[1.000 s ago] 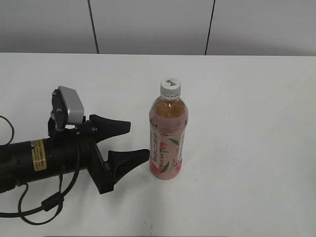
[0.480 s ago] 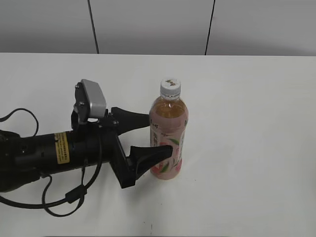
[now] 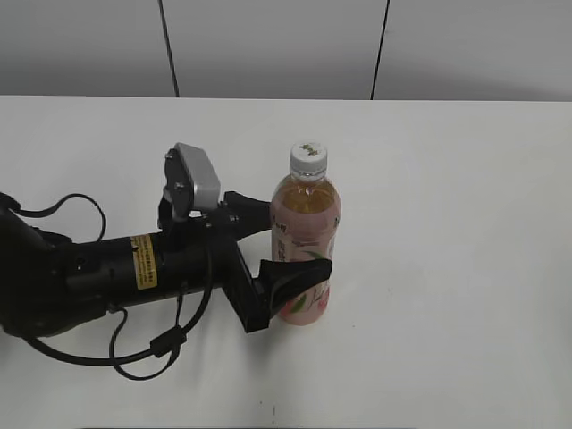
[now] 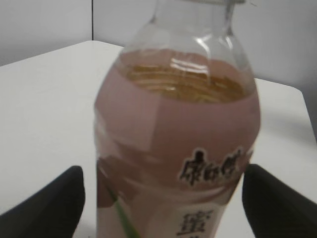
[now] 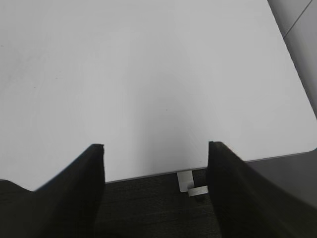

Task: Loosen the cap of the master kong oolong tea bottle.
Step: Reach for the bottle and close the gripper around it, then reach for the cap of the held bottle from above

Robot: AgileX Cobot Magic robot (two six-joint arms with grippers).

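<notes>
The master kong oolong tea bottle (image 3: 308, 234) stands upright near the middle of the white table, with amber tea and a pink peach label. Its white ribbed cap (image 3: 308, 158) is on the neck. My left gripper (image 3: 298, 239) is open, with one black finger on each side of the bottle's lower body. In the left wrist view the bottle (image 4: 178, 129) fills the frame between the two fingers of the left gripper (image 4: 161, 201); the cap is cut off at the top. My right gripper (image 5: 156, 168) is open and empty, and does not show in the exterior view.
The white table (image 3: 447, 179) runs back to a grey panelled wall. The left arm's body and cable lie across the table's front left. The right wrist view shows the table edge (image 5: 148, 176) with dark floor and a small grey piece (image 5: 190, 183) below it.
My left arm has moved right toward the bottle. Its open fingers went from short of the bottle to one on each side of it. The bottle has not moved.
</notes>
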